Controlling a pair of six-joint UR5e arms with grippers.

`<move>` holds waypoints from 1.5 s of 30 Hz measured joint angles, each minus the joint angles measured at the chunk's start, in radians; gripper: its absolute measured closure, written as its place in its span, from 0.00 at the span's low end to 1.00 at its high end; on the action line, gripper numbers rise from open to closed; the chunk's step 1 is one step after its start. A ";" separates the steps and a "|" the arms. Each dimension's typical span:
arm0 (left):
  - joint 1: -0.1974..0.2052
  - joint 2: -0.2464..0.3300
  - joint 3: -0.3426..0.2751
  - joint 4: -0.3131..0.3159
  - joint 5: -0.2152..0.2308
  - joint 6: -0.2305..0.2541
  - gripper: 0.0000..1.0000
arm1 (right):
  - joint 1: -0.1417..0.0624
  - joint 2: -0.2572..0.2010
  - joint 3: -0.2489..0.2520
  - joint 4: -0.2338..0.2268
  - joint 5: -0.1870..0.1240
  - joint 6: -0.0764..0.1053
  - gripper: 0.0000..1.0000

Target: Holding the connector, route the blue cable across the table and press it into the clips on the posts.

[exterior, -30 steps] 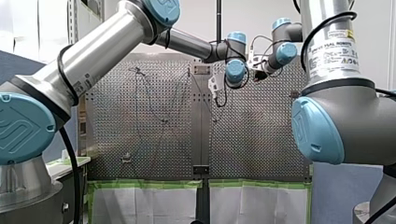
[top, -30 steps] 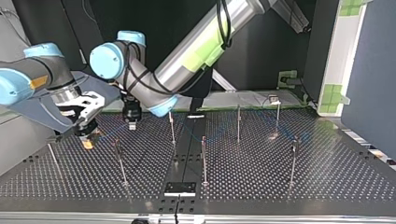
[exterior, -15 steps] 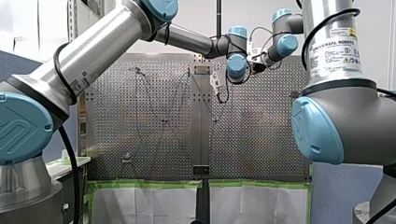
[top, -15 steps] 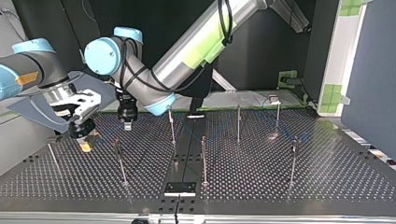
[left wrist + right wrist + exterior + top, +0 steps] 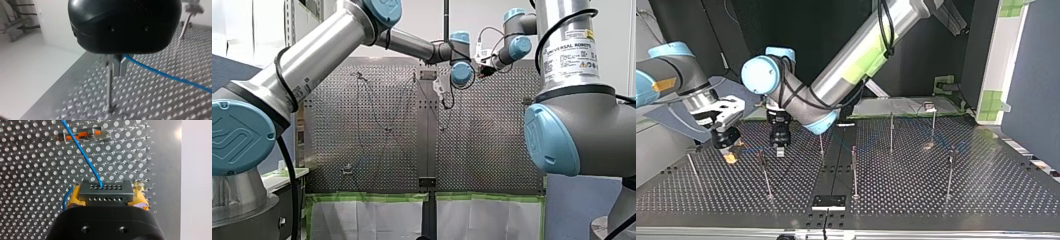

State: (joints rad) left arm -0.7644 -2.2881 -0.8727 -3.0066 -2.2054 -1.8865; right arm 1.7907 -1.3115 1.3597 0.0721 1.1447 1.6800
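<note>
My right gripper (image 5: 729, 151) worked close to the perforated table's (image 5: 916, 200) edge at the top view's left. In the right wrist view the holes ended just beside it in a bare strip. Its yellow pads (image 5: 75, 196) were clamped on the black connector (image 5: 105, 192). The blue cable (image 5: 82, 152) ran ahead from the connector and crossed a clip with orange parts (image 5: 83, 135).

My left gripper (image 5: 779, 150) hung just beside the nearest post (image 5: 765, 172). Its metal fingers (image 5: 122, 66) were drawn close together, with the cable running out from between them. A post (image 5: 108, 87) stood right beside them. The table's right half in the top view lay open, its posts well apart.

Compared with half a second before, my left gripper had come lower and toward the top view's camera, closer to that post. My right gripper had scarcely shifted.

A label (image 5: 573, 50) on my right arm read "UNIVERSAL ROBOTS"; its finer print was too small to read.
</note>
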 joint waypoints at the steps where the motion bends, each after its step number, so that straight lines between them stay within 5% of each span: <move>1: 0.005 0.000 0.000 0.006 0.005 0.001 1.00 | -0.002 0.003 0.000 -0.001 -0.001 0.000 1.00; 14: 0.078 -0.003 -0.014 0.069 0.112 0.001 1.00 | -0.018 0.039 -0.036 -0.012 -0.013 0.000 1.00; 26: 0.096 -0.002 -0.059 0.078 0.179 -0.008 0.93 | -0.022 0.051 -0.054 -0.012 -0.019 0.000 1.00; 28: 0.095 -0.002 -0.064 0.078 0.186 -0.009 0.85 | -0.022 0.051 -0.054 -0.012 -0.019 0.000 1.00; 29: 0.095 -0.002 -0.066 0.078 0.187 -0.010 0.26 | -0.021 0.051 -0.054 -0.012 -0.019 0.000 1.00; 32: 0.089 -0.002 -0.072 0.068 0.191 -0.014 0.01 | -0.021 0.052 -0.055 -0.011 -0.019 -0.001 1.00; 45: 0.078 -0.001 -0.075 -0.010 0.189 -0.019 0.01 | -0.017 0.053 -0.055 -0.011 -0.019 -0.003 1.00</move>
State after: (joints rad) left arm -0.6866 -2.2887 -0.9476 -3.0161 -2.0160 -1.9058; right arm 1.7738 -1.2589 1.3049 0.0612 1.1260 1.6770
